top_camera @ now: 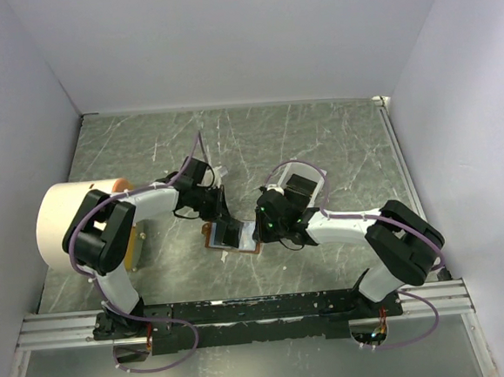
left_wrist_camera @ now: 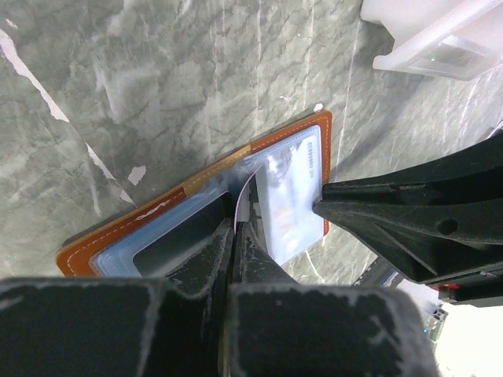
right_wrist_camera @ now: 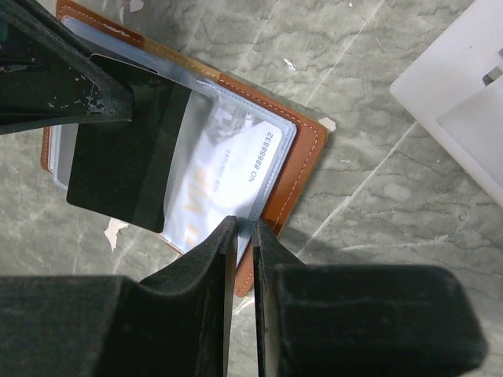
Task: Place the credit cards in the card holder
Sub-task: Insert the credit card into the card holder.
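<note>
left gripper (left_wrist_camera: 236, 226) fingers clamped tight on dark card (right_wrist_camera: 126, 161), angled over card holder (right_wrist_camera: 297, 169) lying open on table (right_wrist_camera: 377, 204) between arms. right gripper (right_wrist_camera: 244, 229) nearly closed, pinching its sleeve edge. advise: flatten card, feed square into pocket. count: two cards, pale card (right_wrist_camera: 236, 165) already sleeved; one holder.

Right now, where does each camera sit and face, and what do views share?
Top: above and behind the bases, looking down at the table; both arms show.
Left wrist: on the left arm, looking down past the left gripper, shut on a card, at the open holder.
Right wrist: on the right arm, looking down past the right gripper, which pinches the holder's edge.
Shared: both wrist views show the holder and tray.
</note>
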Tool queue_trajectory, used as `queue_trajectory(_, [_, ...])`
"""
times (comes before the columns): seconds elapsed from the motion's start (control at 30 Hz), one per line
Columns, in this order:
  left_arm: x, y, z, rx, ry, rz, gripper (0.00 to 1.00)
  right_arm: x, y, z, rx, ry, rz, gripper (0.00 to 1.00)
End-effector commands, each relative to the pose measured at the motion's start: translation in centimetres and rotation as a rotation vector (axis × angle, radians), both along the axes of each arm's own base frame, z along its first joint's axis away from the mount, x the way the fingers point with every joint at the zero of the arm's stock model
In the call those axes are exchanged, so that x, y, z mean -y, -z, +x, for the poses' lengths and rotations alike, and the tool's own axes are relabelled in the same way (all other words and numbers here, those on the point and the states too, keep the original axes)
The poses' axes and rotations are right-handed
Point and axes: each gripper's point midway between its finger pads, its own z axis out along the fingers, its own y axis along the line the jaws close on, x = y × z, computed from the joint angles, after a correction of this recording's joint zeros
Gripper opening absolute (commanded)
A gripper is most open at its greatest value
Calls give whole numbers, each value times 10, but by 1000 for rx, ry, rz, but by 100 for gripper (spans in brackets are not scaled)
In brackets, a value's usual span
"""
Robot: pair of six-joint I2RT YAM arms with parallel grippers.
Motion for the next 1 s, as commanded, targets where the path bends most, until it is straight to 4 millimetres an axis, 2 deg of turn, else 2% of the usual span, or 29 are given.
queue_trajectory(0.0, [-8, 1, 21, 133, 19, 80, 7, 2, 12, -7, -31, -12, -20, 13])
queue_trajectory(0.37, [-10, -4, 19, 160, 102, 108, 7, 4, 15, -5, -31, 0, -34, 12])
queue_trajectory(0.63, [-6, 12, 12, 109, 45, 70, 7, 3, 15, -5, -32, 0, -31, 11])
queue_trajectory(0.97, [-6, 21, -3, 62, 6, 27, 7, 4, 16, -6, -35, 6, -27, 11])
